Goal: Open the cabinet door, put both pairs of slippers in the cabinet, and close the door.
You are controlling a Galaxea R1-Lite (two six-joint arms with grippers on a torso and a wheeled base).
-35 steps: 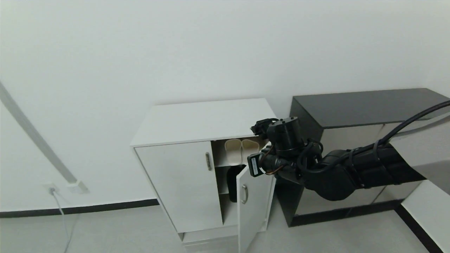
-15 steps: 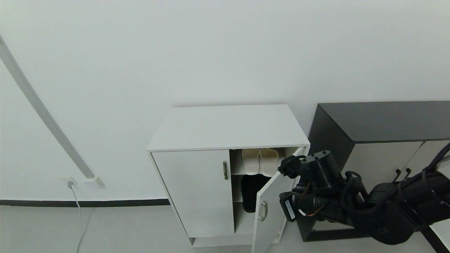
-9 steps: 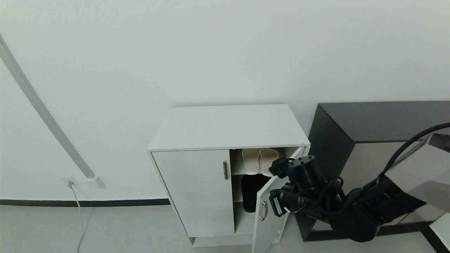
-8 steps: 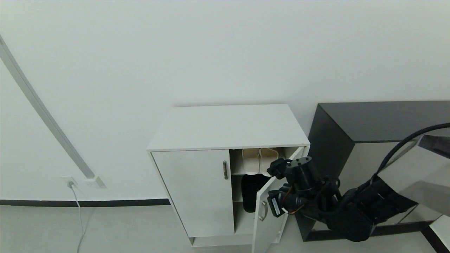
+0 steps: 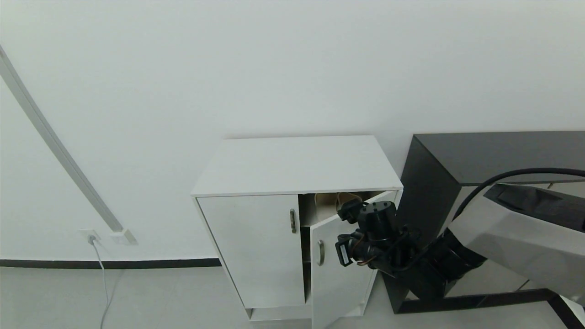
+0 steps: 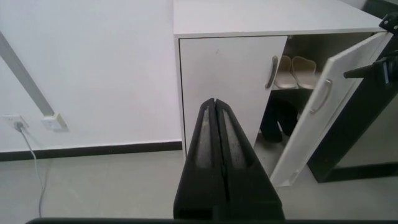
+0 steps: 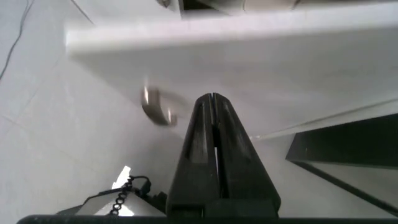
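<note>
The white cabinet (image 5: 292, 164) stands against the wall with its left door shut. Its right door (image 5: 336, 269) hangs ajar, leaving a narrow gap. In the left wrist view the beige slippers (image 6: 295, 71) lie on the top shelf and the black slippers (image 6: 280, 118) on the shelf below. My right gripper (image 7: 213, 96) is shut with nothing in it, its tips against the outer face of the right door (image 7: 249, 56) beside the handle (image 7: 158, 106). My left gripper (image 6: 214, 102) is shut and empty, held well back from the cabinet's front (image 6: 227, 81).
A black sideboard (image 5: 493, 155) stands right of the cabinet, close to the right arm. A wall socket with a cable (image 5: 93, 240) is low on the wall at the left. Grey floor (image 5: 137, 297) lies in front.
The camera shifted early on. Since then my right arm has moved left with the right door, which has swung from wide open to nearly shut, hiding most of the slippers in the head view.
</note>
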